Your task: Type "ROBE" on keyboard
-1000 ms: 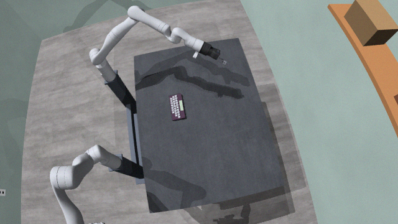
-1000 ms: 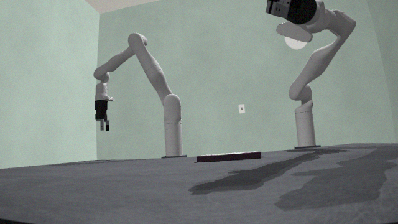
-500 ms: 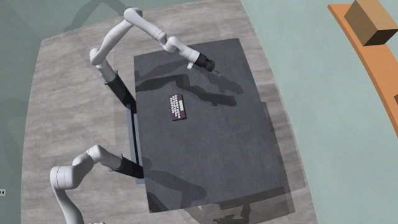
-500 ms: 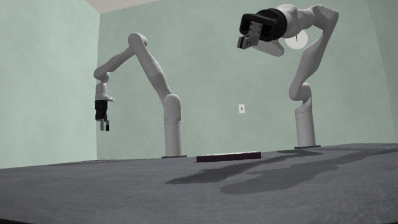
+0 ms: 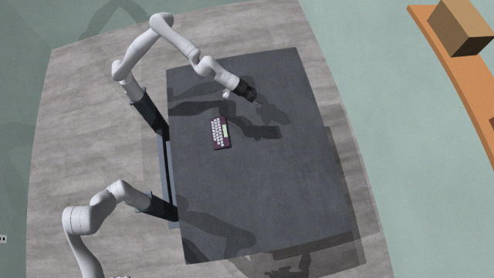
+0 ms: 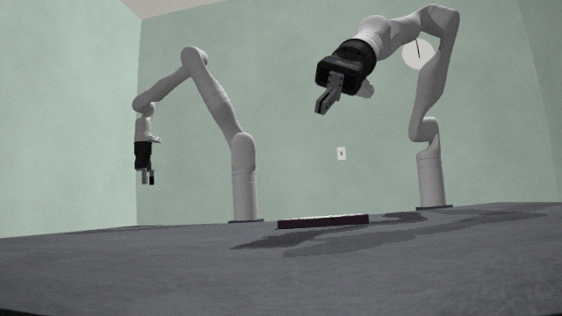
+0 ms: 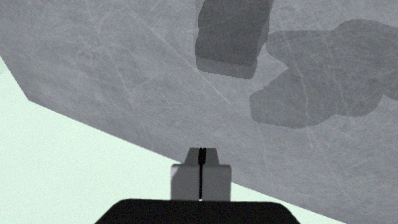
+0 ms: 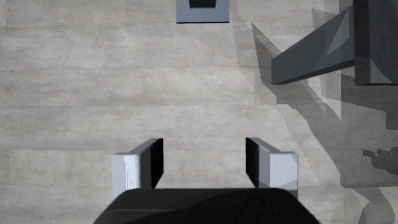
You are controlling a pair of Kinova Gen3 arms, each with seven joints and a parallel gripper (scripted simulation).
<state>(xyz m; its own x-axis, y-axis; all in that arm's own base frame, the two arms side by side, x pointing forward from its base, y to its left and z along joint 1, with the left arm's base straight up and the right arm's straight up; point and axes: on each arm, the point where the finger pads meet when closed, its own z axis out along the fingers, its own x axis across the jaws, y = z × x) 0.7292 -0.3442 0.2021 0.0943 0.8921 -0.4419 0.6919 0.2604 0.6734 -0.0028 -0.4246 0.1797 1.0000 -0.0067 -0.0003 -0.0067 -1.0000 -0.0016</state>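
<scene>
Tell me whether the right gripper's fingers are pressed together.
No, the right gripper stands open, with a wide gap between its fingers.

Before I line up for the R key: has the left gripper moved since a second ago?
Yes. In the exterior view, the left gripper has come down and across, from above the clock to lower, left of it.
</scene>
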